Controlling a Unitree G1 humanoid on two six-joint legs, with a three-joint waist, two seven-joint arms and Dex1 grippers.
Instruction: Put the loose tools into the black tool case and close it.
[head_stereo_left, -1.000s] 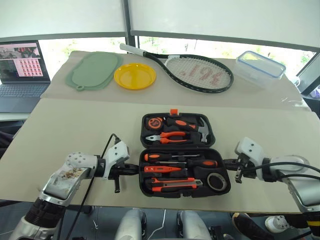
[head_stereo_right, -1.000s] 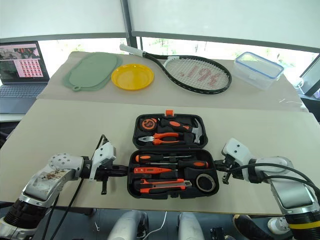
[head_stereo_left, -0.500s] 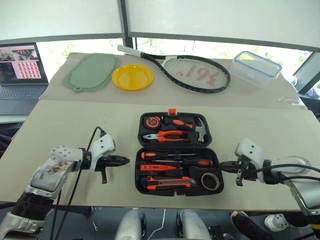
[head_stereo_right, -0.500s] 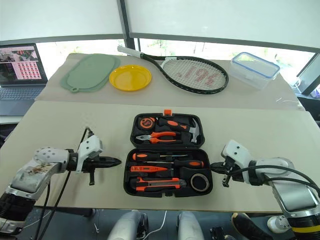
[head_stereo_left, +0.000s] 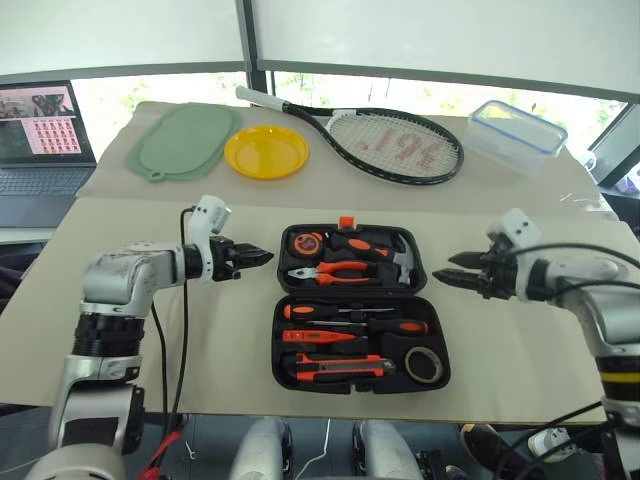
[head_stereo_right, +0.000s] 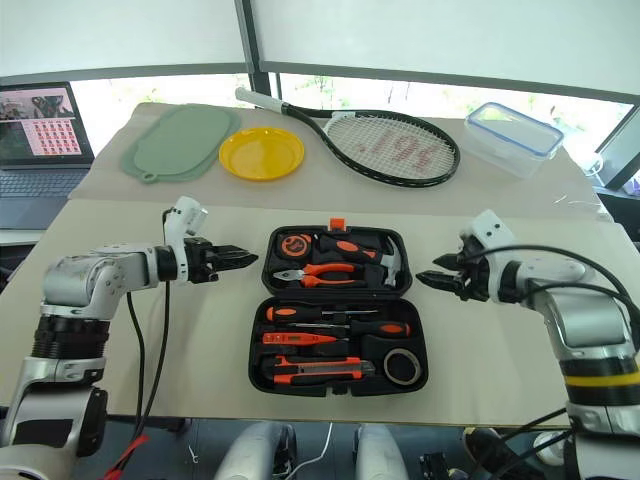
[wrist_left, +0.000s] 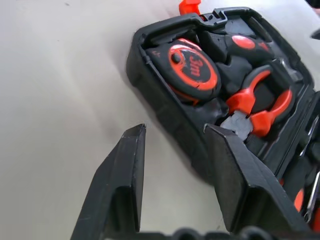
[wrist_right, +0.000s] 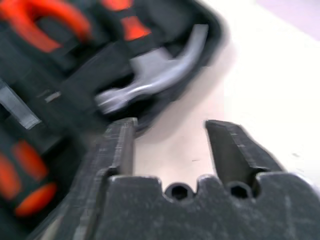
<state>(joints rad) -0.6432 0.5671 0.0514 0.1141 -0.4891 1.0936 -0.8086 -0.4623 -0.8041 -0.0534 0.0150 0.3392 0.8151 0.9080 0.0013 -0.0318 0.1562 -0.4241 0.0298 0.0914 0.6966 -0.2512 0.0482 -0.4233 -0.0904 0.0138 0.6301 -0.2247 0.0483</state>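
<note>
The black tool case (head_stereo_left: 277, 350) lies open flat on the table, its orange latch (head_stereo_left: 347, 222) at the far edge. In the near half sit two black-and-orange screwdrivers (head_stereo_left: 372, 326), a slim orange screwdriver (head_stereo_left: 320, 337), the utility knife (head_stereo_left: 340, 370) and the dark tape roll (head_stereo_left: 425, 364). The far half holds pliers (wrist_left: 260, 107), a tape measure (wrist_left: 192, 70) and a hammer (wrist_right: 150, 82). My left gripper (head_stereo_left: 264, 257) is open, just left of the far half and pointing at its edge. Just right of that half, my right gripper (head_stereo_left: 446, 270) is open too, pointing at it. Neither holds anything.
Along the back of the table lie a green mat (head_stereo_left: 188, 140), a yellow plate (head_stereo_left: 266, 151), a tennis racket (head_stereo_left: 395, 142) and a clear blue-rimmed box (head_stereo_left: 519, 135). A laptop (head_stereo_left: 40, 140) stands off the table's left side. The table's front edge runs just below the case.
Both arms have lifted and moved forward, from beside the near half of the case to beside the far half. Both grippers have gone from shut to open.
</note>
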